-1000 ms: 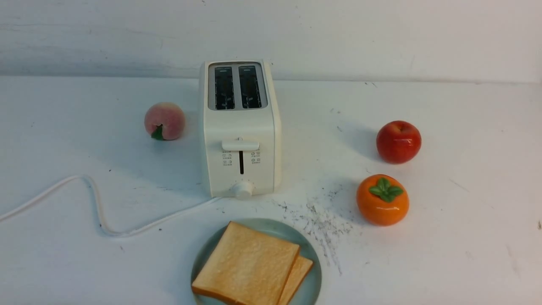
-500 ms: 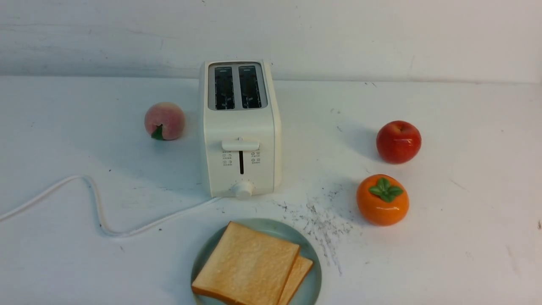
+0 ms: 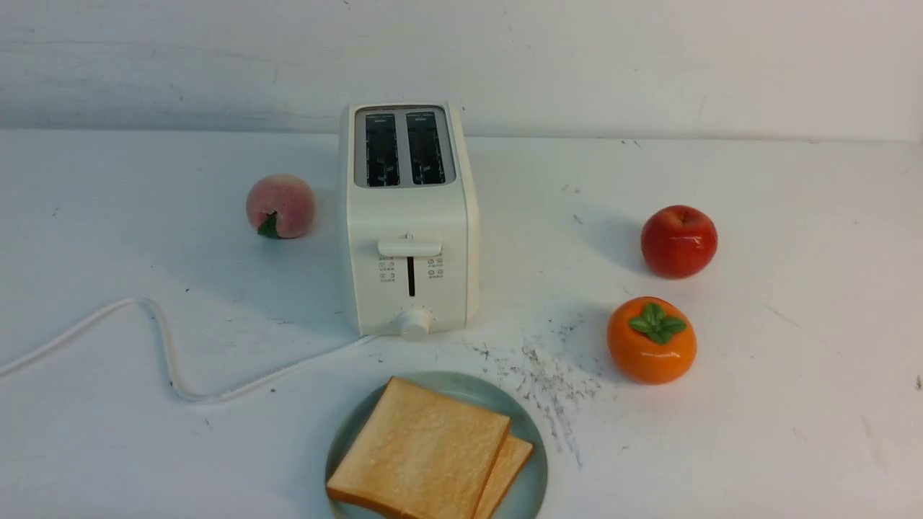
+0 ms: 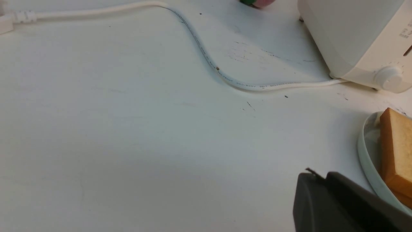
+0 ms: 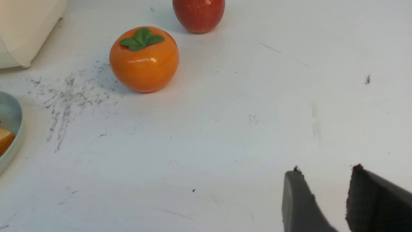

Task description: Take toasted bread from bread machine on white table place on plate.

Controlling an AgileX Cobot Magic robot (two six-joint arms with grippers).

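Note:
Two slices of toasted bread lie stacked on the plate (image 3: 476,386) at the front of the white table (image 3: 793,404): the upper slice (image 3: 418,450) covers most of the lower slice (image 3: 508,465). Behind the plate stands the bread machine (image 3: 407,216) with both slots dark and empty. Neither arm shows in the front view. In the left wrist view my left gripper (image 4: 318,174) hovers over bare table beside the plate (image 4: 365,154), its jaws together with nothing in them. My right gripper (image 5: 325,169) is open and empty over bare table.
A peach (image 3: 280,205) sits left of the bread machine. A red apple (image 3: 678,241) and an orange persimmon (image 3: 651,339) stand to the right. The white cord (image 3: 166,346) snakes across the left of the table. Grey scuffs (image 3: 548,375) mark the surface near the plate.

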